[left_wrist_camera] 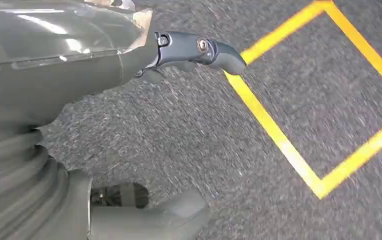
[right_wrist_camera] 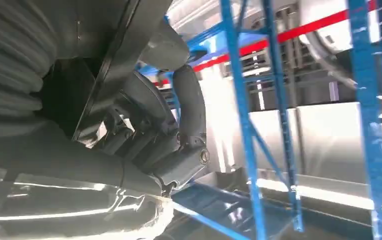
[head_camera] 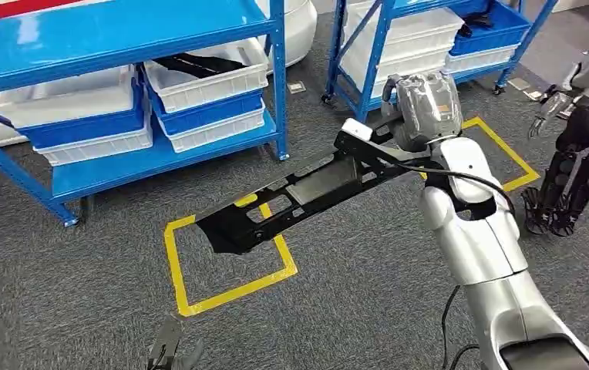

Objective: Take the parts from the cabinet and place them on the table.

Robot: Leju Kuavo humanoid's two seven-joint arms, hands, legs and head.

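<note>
A long black plastic part (head_camera: 291, 196) hangs level above the carpet, reaching from my right hand (head_camera: 422, 108) out over a yellow taped square (head_camera: 230, 262). My right hand grips the part's near end. In the right wrist view the right hand's fingers (right_wrist_camera: 179, 140) curl around the part's black edge (right_wrist_camera: 109, 60). Low in the head view, my left hand (head_camera: 172, 351) hangs well above the floor. In the left wrist view the left hand (left_wrist_camera: 94, 60) holds nothing, and its fingers (left_wrist_camera: 204, 50) are spread over the grey carpet.
A blue shelving rack (head_camera: 160, 150) at the back left carries white and blue bins; one white bin (head_camera: 206, 81) holds another black part (head_camera: 195, 65). A second rack (head_camera: 422, 38) stands at the back right. Another robot (head_camera: 584, 131) stands at the right edge beside a second yellow square (head_camera: 507, 154).
</note>
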